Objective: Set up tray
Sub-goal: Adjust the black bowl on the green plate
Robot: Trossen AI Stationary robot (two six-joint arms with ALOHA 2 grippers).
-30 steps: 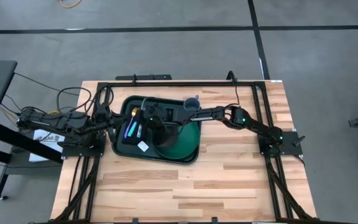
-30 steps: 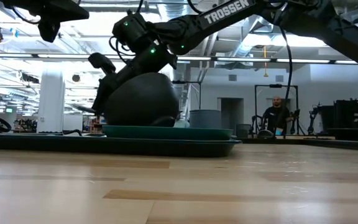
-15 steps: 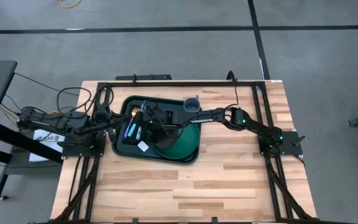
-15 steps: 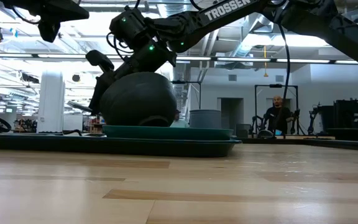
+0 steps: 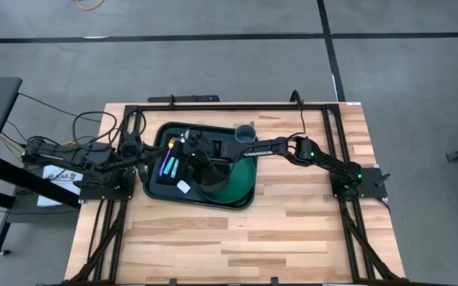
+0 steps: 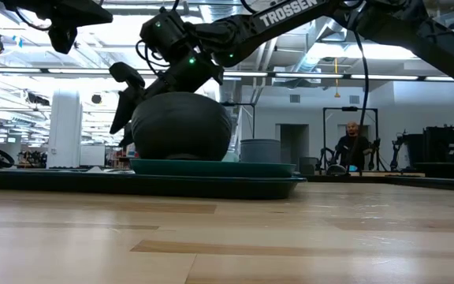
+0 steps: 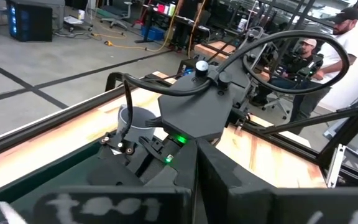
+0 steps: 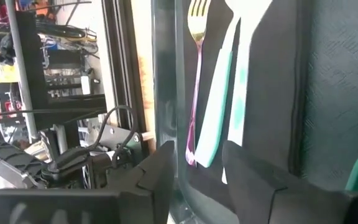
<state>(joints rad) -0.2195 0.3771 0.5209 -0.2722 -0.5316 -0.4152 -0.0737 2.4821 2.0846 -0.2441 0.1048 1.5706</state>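
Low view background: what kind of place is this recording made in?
Probably a robotics lab or workshop: open ceiling with ducts, a seated person among equipment racks, and a wooden table carrying two arms.

Bright, even overhead light; wrist views blurred up close.

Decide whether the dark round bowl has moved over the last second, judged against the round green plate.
Yes. In the low view the dark round bowl was tilted and now sits level on the round green plate.
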